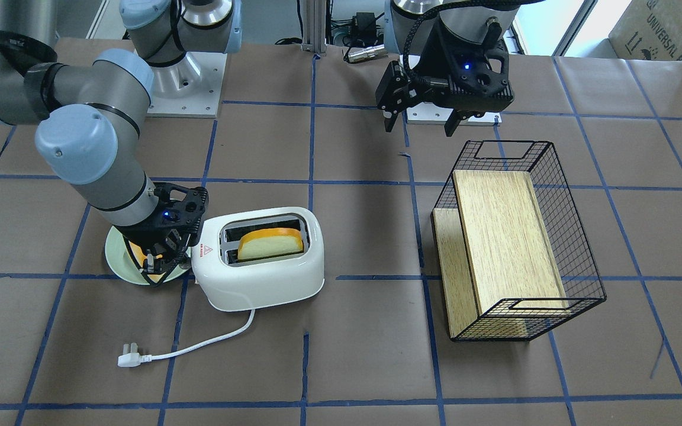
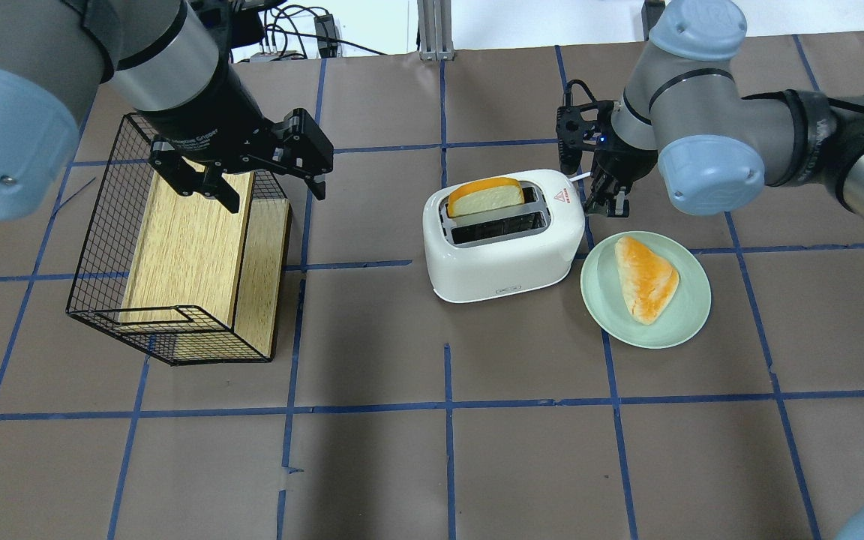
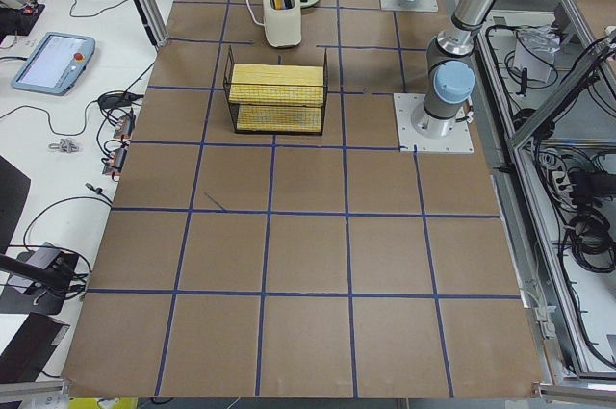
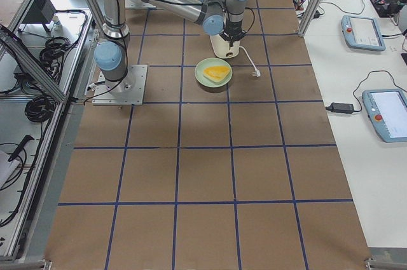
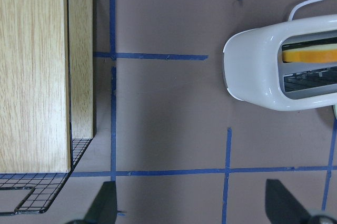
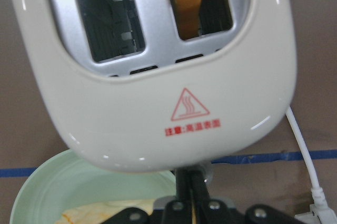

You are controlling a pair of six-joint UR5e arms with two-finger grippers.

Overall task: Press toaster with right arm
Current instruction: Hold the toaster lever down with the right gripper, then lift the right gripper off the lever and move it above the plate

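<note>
At the 3 o'clock end of the toaster (image 2: 507,262), overhead view, the right gripper (image 2: 603,201) is down low, tight against the end wall. Wrist view shows its fingers (image 6: 190,188) pinched together with nothing between them, tips just under the rim by a small silver knob (image 6: 205,169); blurred, cannot tell if touching. Toaster sits on the table (image 2: 432,465) a bit toward 2 o'clock of that view's centre, upright, slots up, red triangle label at the gripper end. Bread slice (image 2: 483,196) stands in the 12 o'clock slot, riding high above the top; other slot empty. Judgement: approach done, press itself not done or barely begun, since the slice is up. Left to do: push the lever down until the slice drops, then back off. Left gripper (image 2: 252,169) idle, jaws spread wide, holding nothing, hanging over the 1 o'clock corner of the wire basket (image 2: 102,247). The basket lies at 9 o'clock of the toaster, well apart, wooden boards (image 2: 192,240) inside. Pale green plate (image 2: 691,315) at 4 o'clock of the toaster, just beside it, second slice (image 2: 646,277) on it. White cord (image 1: 211,343) trails off, plug (image 1: 131,358) loose on the table, unplugged. Surface: brown paper, blue tape grid, flat, matte. Room: lab cell, aluminium frame posts, white side benches with tablets and cables in the side views.
</note>
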